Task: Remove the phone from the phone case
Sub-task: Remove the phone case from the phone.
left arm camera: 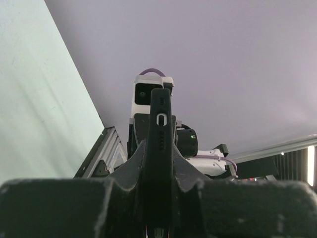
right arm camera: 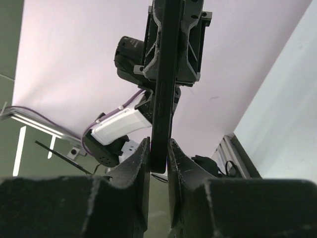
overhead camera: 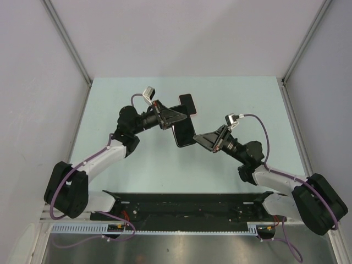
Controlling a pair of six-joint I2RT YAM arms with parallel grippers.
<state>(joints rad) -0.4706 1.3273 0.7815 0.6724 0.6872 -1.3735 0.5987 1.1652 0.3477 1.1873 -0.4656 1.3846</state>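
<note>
The phone [overhead camera: 186,136] is held in the air over the middle of the table, between both grippers. It shows as a dark slab. In the left wrist view the phone [left arm camera: 161,134] is edge-on, with a port and speaker holes at its far end. My left gripper [overhead camera: 186,118] is shut on it [left arm camera: 158,163]. My right gripper [overhead camera: 197,138] is shut on its other end [right arm camera: 158,148], and the slab [right arm camera: 162,99] runs up to the left gripper. A dark rounded rectangle with a pinkish edge [overhead camera: 187,103] lies just behind; I cannot tell whether it is the phone case or a shadow.
The pale green table [overhead camera: 121,99] is walled by grey panels at the back and both sides. A black rail with cables [overhead camera: 181,212] runs along the near edge between the arm bases.
</note>
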